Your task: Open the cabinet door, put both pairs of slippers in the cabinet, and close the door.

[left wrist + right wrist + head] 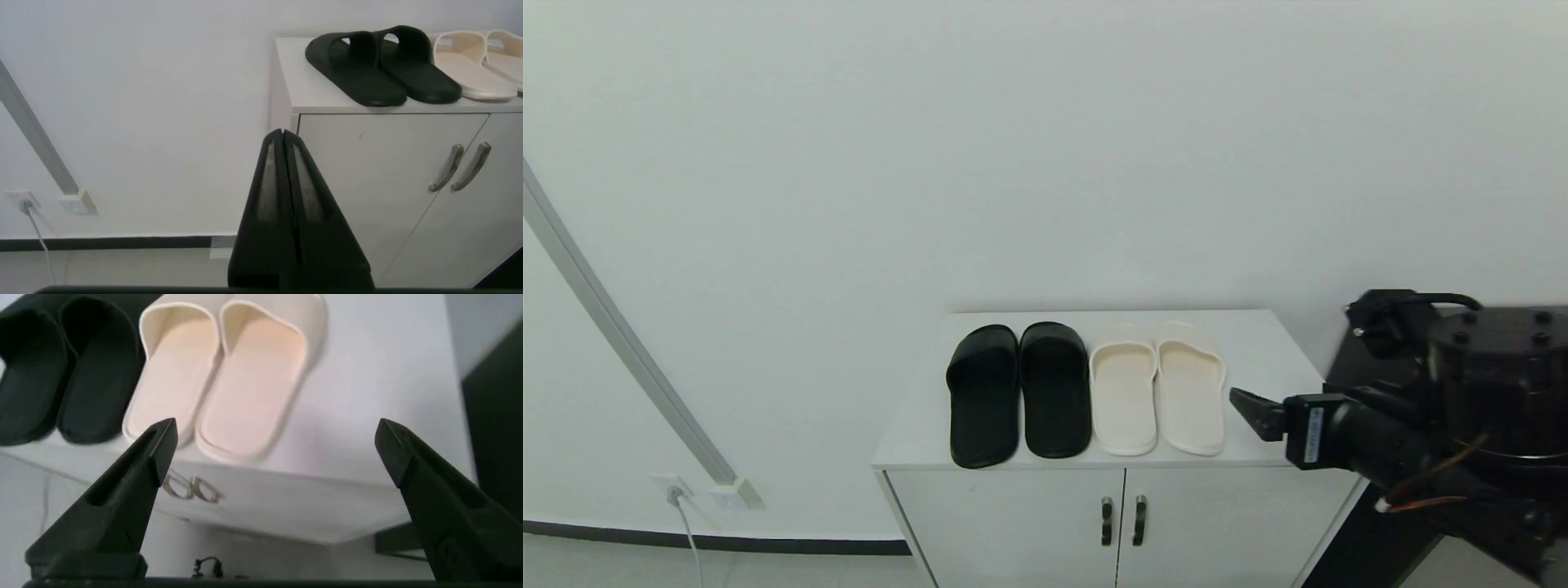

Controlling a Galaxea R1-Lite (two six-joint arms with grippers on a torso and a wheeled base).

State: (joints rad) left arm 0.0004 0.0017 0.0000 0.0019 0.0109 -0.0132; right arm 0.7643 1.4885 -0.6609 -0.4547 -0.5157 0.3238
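Right claw, head view: held level with the top of the cabinet, near its right front corner. It is just beside the cream pair and not touching it.
Cabinet: white and low, back to the wall. Both doors are shut, and two dark handles meet at the centre seam.
- On top: black pair to the left and cream pair to the right. All four slippers lie side by side, toes to the wall and heels at the front edge.
- Bare top lies right of the cream pair and left of the black pair.
- Open wall and floor lie to the cabinet's left, with a socket low down and a slanting grey strip.

Left claw, left wrist view: fingers pressed together, holding nothing. It sits lower than the cabinet top, before the cabinet's left edge.
- Black pair: matte, open-toed, wide strap.
- Cream pair: cut off at the frame edge.
- Handles: curved bars, untouched.

Right claw, right wrist view: fingers spread wide, nothing between them (the gap frames the cream heels from above).
- Cream pair: textured footbeds, heels at the edge of the top.
- Black pair: alongside.
- Bare cabinet top: on the cream pair's far side from the black.
- Handles: just under the front edge.
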